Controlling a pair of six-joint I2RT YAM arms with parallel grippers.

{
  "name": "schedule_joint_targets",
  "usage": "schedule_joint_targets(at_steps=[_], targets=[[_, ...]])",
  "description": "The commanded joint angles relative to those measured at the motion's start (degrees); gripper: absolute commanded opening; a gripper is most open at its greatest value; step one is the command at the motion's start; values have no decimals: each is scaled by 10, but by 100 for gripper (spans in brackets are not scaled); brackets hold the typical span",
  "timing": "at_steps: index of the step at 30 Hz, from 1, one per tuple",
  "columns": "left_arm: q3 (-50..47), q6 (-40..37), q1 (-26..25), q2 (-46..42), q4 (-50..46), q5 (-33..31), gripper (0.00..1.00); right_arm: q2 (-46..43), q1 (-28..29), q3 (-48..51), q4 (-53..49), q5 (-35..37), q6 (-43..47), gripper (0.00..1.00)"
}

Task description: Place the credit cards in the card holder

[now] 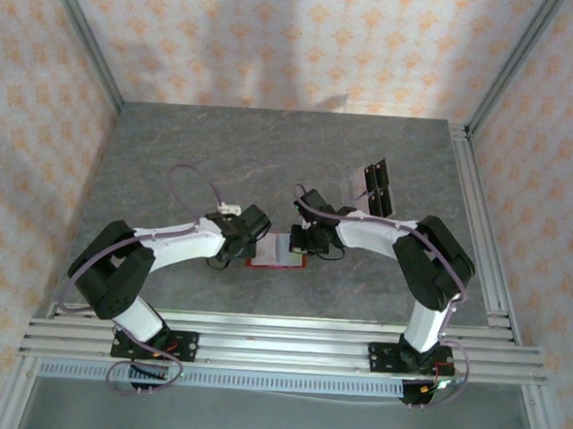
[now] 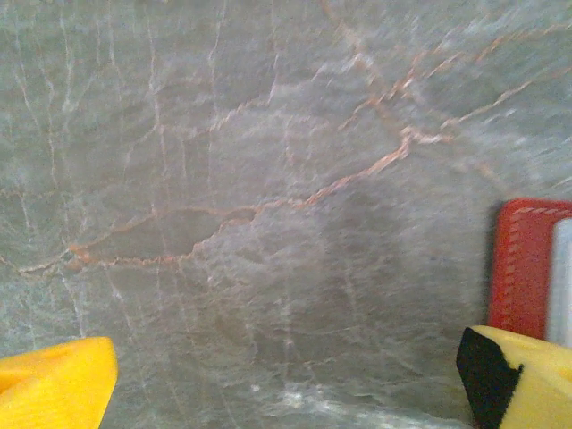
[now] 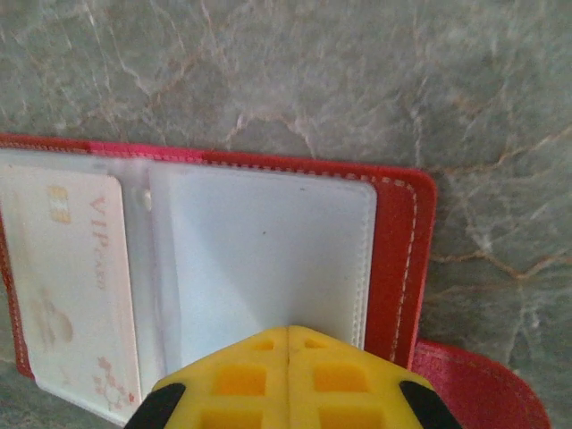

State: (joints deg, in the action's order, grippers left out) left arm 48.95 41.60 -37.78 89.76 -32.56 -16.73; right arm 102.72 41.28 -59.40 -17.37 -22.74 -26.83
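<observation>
The card holder point(image 1: 277, 250) lies unfolded on the grey counter point(image 1: 173, 159), between the two arms. The right fingers point(image 3: 241, 380) are pressed together with nothing between them, at the near edge of its clear right-hand pocket point(image 3: 268, 259). A pale card point(image 3: 71, 268) printed "VIP" sits in the left pocket. The left fingers point(image 2: 54, 384) are spread wide over bare counter, the holder's red edge just beside one of them. The credit cards point(image 1: 377, 173) lie together farther back, well apart from the holder.

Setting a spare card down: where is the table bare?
Bare: the far-left table from back wall to left arm, and the strip between card holder and near rails. Crowded: where left hand and right hand meet at the holder, and around the credit cards.
</observation>
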Motion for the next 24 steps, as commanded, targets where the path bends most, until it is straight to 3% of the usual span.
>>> schedule_joint_targets(at_steps=[1,14,24], targets=[[31,-15,-5,-24,-30,-8,100,0,-8,24,3,18,6,0],[129,-24,-51,56,-28,8,100,-1,-8,44,24,13,2,0],[126,-4,-56,91,13,40,99,2,-9,51,34,12,-2,0]])
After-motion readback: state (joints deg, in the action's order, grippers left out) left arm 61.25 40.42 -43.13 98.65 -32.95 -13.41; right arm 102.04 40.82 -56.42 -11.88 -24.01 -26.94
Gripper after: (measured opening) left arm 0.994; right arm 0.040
